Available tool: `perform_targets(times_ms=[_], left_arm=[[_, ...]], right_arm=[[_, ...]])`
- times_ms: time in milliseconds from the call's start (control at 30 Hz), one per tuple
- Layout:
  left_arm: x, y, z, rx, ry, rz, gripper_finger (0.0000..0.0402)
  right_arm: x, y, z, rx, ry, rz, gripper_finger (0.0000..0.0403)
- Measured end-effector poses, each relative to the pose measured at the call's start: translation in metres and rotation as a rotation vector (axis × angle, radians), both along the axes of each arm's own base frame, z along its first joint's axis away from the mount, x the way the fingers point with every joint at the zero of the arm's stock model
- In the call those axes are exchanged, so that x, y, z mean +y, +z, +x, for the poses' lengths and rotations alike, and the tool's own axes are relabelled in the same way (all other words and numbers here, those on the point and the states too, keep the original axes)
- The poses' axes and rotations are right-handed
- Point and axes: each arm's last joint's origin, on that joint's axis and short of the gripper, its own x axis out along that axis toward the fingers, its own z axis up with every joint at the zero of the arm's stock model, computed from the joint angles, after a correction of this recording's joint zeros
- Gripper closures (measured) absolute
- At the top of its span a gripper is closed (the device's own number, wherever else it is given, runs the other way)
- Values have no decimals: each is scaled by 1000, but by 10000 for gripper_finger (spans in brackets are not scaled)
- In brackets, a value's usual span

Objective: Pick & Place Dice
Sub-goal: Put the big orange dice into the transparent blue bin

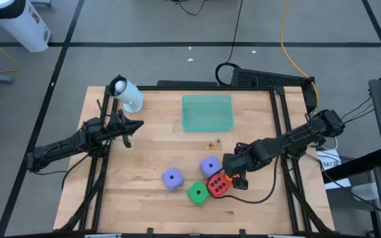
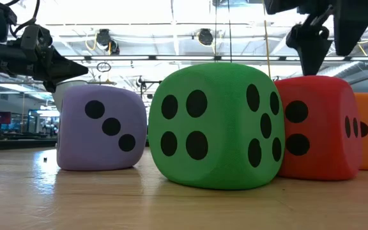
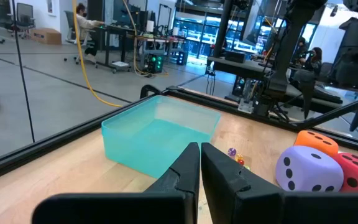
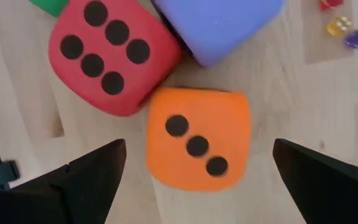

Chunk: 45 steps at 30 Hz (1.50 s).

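R gripper is spread wide, fingers on either side of the orange die, not touching it; die sits on the table between the tips w/ a diagonal row of three pips facing up. Nothing grasped. In the high view the R gripper hangs over the cluster at the near-right part of the wooden table.

Just past the orange die from the R gripper: red die, six up, touching the orange one's corner. Next to it, also just ahead of the tips, a purple die. Green die lies beyond the red one, on its far side from the gripper. 2nd purple die is apart from the cluster, farther towards the L arm.

A few tiny dice lie on the wood off to one side of the R gripper, near the first purple die.

L gripper is clenched, holding nothing, fingers pressed together, well away from the dice. Translucent green tray sits ahead of its tips; tray looks empty.
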Motion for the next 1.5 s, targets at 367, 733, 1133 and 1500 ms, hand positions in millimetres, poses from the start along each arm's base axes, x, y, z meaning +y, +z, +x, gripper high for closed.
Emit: perform_targets(times_ms=[367,733,1133,1500], left_arm=[[0,0,0,0,0,0,376],[0,0,0,2,0,7,376],[0,0,0,3,0,7,376],[0,0,0,3,0,7,376]], right_arm=[[-6,-50,-8,37,9,50,3],[-8,-57,-8,6,46,46,3],[-20,-24,-18,-136,10,85,3],[-21,-19,-21,-159,31,84,3]])
